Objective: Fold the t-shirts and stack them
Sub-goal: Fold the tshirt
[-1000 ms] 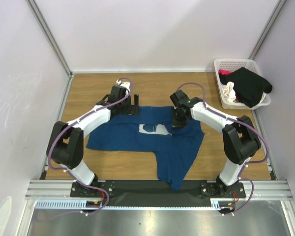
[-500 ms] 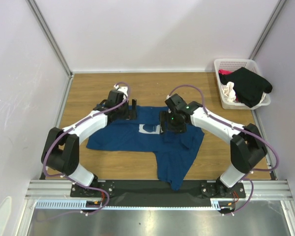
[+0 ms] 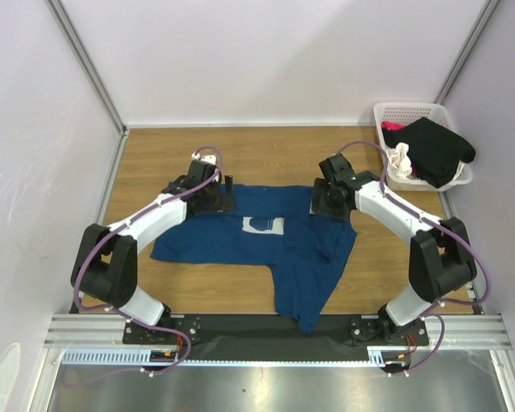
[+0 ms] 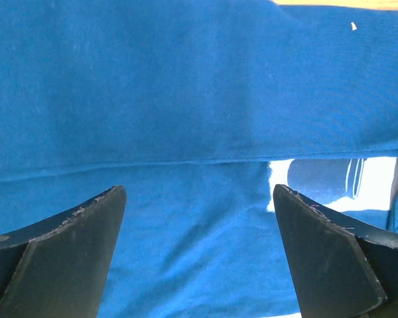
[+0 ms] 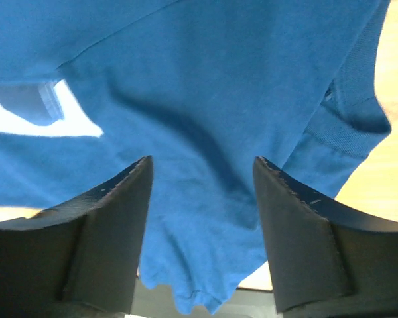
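Dark blue soft cloth t-shirt [image 3: 240,239] with a white square print [image 3: 263,225] lies creased and partly folded on the brown wood-grain surface [image 3: 266,154]. Bare wood is open past its far edge and both sides, and one lobe reaches the near rail. Over the shirt's far-left edge the left hand [image 4: 199,192] has its dark fingers spread, empty. By the ribbed collar [image 5: 348,132] the right hand [image 5: 202,164] is spread too. Beyond the shirt's far-right corner, a white plastic lattice basket [image 3: 393,112] holds a black t-shirt [image 3: 433,148].

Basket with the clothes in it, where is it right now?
In the top view, the white basket sits at the far right corner of the wooden table, past the right hand, with a black t-shirt heaped on top.
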Robot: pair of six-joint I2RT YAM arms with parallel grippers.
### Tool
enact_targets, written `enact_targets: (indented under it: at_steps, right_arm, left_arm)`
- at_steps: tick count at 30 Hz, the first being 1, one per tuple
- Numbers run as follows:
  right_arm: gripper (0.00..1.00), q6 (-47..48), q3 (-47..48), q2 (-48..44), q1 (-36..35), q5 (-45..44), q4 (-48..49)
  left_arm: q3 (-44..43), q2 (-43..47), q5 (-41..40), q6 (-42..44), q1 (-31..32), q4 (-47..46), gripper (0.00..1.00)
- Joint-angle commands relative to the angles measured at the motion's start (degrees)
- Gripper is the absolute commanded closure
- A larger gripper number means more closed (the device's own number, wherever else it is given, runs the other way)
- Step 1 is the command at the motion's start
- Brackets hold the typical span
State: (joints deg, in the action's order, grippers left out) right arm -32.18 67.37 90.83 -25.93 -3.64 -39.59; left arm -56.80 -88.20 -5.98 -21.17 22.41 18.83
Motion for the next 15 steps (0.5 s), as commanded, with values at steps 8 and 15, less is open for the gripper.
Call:
enact_targets:
  at_steps: [8,15]
  right_arm:
    - [0.44,-7.1,-13.75,-3.89,7.46,1.43,5.13]
    - [0.46,-6.93,-21.05,-8.38,8.88,4.95,10.93]
  left_arm:
    - [2.83,7.52,12.04,-7.57,5.35,-6.96,0.03]
    - [0.29,2.61,13.98,-14.51,14.57,-12.24,0.07]
